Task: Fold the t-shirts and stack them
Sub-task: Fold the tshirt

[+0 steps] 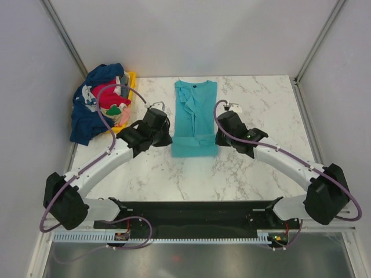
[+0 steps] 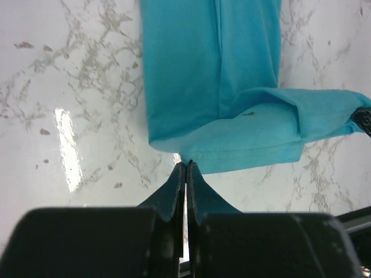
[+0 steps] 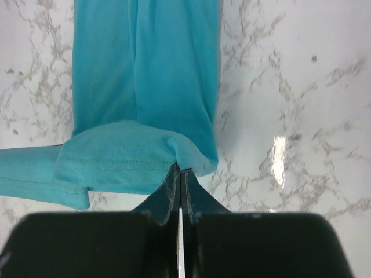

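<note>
The teal t-shirt (image 1: 195, 119) lies folded into a long strip on the middle of the marble table, collar at the far end. Its near hem is turned up and over in a band. My left gripper (image 1: 168, 139) is shut, its tips pinching the near left hem corner; in the left wrist view the gripper (image 2: 185, 165) meets the teal t-shirt (image 2: 214, 87) at the stitched edge. My right gripper (image 1: 219, 138) is shut on the near right corner; in the right wrist view the gripper (image 3: 180, 169) bites the teal t-shirt (image 3: 151, 75). A navy shirt (image 1: 86, 119) and a red shirt (image 1: 107, 94) lie piled at the back left.
The pile of shirts sits in and over a yellow tray (image 1: 131, 78) at the table's back left corner, near the left wall. The enclosure walls stand close on both sides. Bare marble (image 1: 261, 104) shows right of the teal shirt.
</note>
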Action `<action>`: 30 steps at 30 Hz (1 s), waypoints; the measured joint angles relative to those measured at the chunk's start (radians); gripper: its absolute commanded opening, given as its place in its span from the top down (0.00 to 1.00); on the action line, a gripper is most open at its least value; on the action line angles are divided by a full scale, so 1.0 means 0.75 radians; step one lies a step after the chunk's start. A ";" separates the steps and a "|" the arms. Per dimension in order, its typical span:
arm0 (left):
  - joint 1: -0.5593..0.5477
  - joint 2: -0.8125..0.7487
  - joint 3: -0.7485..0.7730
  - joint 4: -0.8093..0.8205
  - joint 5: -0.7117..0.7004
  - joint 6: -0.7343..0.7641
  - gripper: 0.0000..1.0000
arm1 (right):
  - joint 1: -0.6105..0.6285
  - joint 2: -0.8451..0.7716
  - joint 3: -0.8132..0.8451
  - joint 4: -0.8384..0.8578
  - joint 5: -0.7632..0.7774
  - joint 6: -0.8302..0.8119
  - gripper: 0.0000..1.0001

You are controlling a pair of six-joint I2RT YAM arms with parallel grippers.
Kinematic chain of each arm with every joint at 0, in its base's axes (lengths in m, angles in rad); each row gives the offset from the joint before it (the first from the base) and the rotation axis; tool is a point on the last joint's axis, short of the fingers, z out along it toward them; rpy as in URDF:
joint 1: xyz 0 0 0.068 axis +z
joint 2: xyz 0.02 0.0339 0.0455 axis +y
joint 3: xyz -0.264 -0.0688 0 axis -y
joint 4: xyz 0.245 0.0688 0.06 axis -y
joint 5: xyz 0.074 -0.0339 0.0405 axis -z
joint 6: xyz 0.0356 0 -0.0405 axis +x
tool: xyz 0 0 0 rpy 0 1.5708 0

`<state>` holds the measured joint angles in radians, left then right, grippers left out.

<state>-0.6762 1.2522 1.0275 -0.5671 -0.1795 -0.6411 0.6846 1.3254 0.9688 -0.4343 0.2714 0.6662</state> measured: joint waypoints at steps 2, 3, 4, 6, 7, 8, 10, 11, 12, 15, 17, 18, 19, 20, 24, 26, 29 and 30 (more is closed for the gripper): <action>0.065 0.081 0.071 0.005 0.021 0.032 0.98 | -0.044 0.073 0.086 0.002 0.000 -0.052 1.00; 0.094 0.125 0.110 0.010 0.040 0.047 0.98 | -0.062 0.107 0.124 0.005 -0.002 -0.077 1.00; 0.122 0.171 0.146 0.017 0.050 0.062 0.98 | -0.081 0.142 0.160 0.007 -0.004 -0.099 1.00; 0.169 0.264 0.227 0.025 0.085 0.086 0.98 | -0.114 0.214 0.227 0.008 -0.011 -0.136 1.00; 0.191 0.307 0.263 0.028 0.107 0.096 0.98 | -0.133 0.249 0.258 0.010 -0.015 -0.153 1.00; 0.210 0.350 0.300 0.031 0.124 0.103 0.98 | -0.150 0.284 0.286 0.009 -0.021 -0.166 1.00; 0.245 0.435 0.371 0.040 0.162 0.116 0.98 | -0.182 0.351 0.341 0.010 -0.035 -0.188 1.00; 0.265 0.478 0.402 0.042 0.189 0.121 0.98 | -0.193 0.376 0.361 0.011 -0.040 -0.195 1.00; 0.282 0.518 0.434 0.041 0.216 0.126 0.98 | -0.204 0.407 0.384 0.011 -0.047 -0.202 1.00; 0.328 0.629 0.514 0.042 0.266 0.139 0.98 | -0.231 0.494 0.448 0.010 -0.073 -0.224 1.00; 0.353 0.685 0.549 0.041 0.289 0.145 0.98 | -0.245 0.547 0.485 0.011 -0.094 -0.236 1.00; 0.362 0.705 0.562 0.039 0.299 0.148 0.98 | -0.251 0.567 0.498 0.011 -0.101 -0.239 1.00; 0.373 0.730 0.580 0.040 0.313 0.149 0.98 | -0.258 0.591 0.515 0.011 -0.112 -0.245 1.00; 0.384 0.756 0.600 0.039 0.324 0.150 0.98 | -0.267 0.614 0.531 0.012 -0.122 -0.249 1.00; 0.414 0.862 0.698 0.033 0.374 0.155 0.98 | -0.300 0.702 0.594 0.011 -0.158 -0.261 1.00; 0.422 0.920 0.751 0.034 0.393 0.162 0.98 | -0.314 0.742 0.619 0.014 -0.170 -0.266 1.00; 0.431 1.015 0.830 0.031 0.415 0.173 0.94 | -0.337 0.806 0.656 0.016 -0.196 -0.270 1.00; 0.434 1.048 0.855 0.027 0.422 0.176 0.89 | -0.346 0.832 0.672 0.014 -0.207 -0.272 1.00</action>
<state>-0.3504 2.0384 1.6688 -0.5465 0.1371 -0.5091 0.4252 1.9491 1.4731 -0.4236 0.1165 0.4625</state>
